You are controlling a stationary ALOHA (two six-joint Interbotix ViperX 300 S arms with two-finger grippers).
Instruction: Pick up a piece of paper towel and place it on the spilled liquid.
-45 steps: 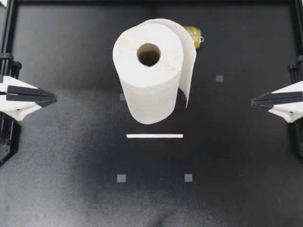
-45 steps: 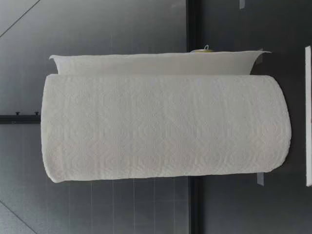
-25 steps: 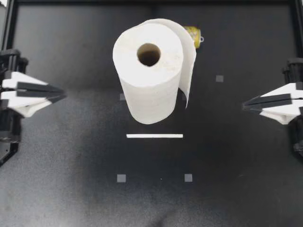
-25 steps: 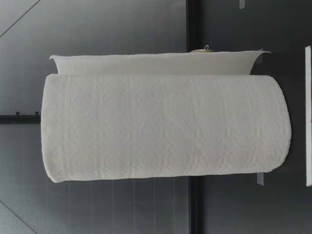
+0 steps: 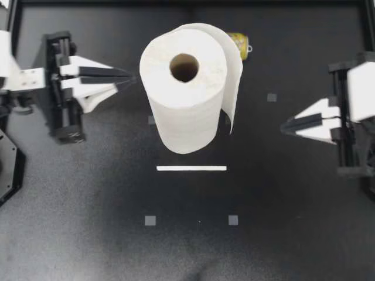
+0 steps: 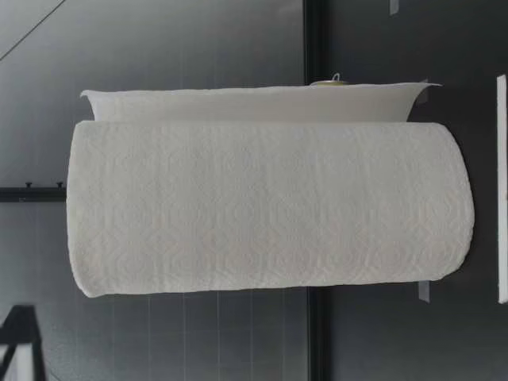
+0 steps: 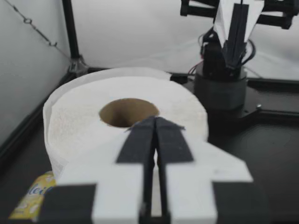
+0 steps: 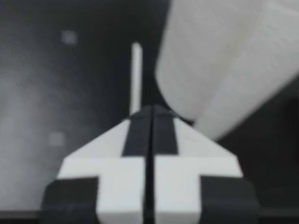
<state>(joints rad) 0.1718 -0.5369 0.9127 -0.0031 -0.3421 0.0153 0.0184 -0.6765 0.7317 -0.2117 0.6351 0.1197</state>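
My left gripper (image 5: 128,77) has its fingers pressed together and holds nothing. Its tips are just beside the paper towel roll (image 5: 184,88), and the left wrist view puts the roll's top directly ahead. My right gripper (image 5: 285,124) is likewise closed and empty, with the loose sheet (image 5: 235,88) hanging off the roll ahead of it, apart from the tips. I'd open the right fingers first, approach that flap edge-on, and steady the roll with the left so pulling doesn't topple it. I can't see any spilled liquid. A yellow object (image 5: 239,42) sits beyond the flap.
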